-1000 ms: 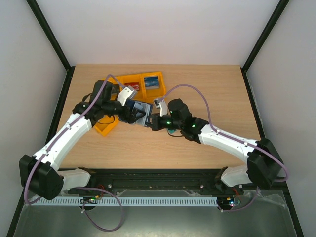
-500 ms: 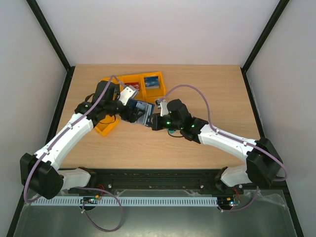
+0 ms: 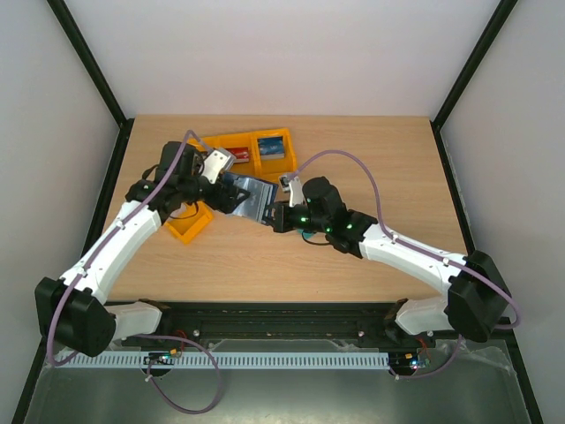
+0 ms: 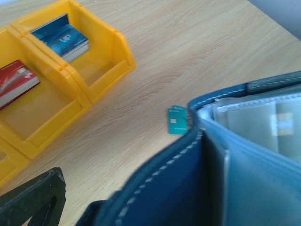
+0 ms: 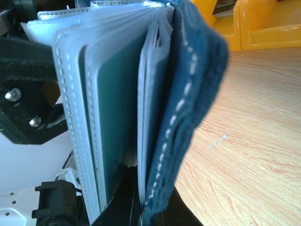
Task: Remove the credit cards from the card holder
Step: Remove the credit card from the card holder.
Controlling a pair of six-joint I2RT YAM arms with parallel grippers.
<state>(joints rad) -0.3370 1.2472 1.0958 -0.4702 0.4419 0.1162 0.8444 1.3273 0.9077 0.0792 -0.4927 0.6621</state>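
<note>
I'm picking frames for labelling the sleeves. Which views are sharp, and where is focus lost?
Top external: sharp, but the card holder is small. Left wrist: the orange bins and teal card are sharp; the holder's near cover is blurred. Right wrist: the holder fills the frame, its stitched edge soft, bins behind washed out.

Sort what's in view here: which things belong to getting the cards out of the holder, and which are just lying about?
Part of the job:
card holder, open, gripped by the right end effector
blue cards and red cards, each stack in a bin

Just lying about:
teal card, flat on the table
yellow bins
</note>
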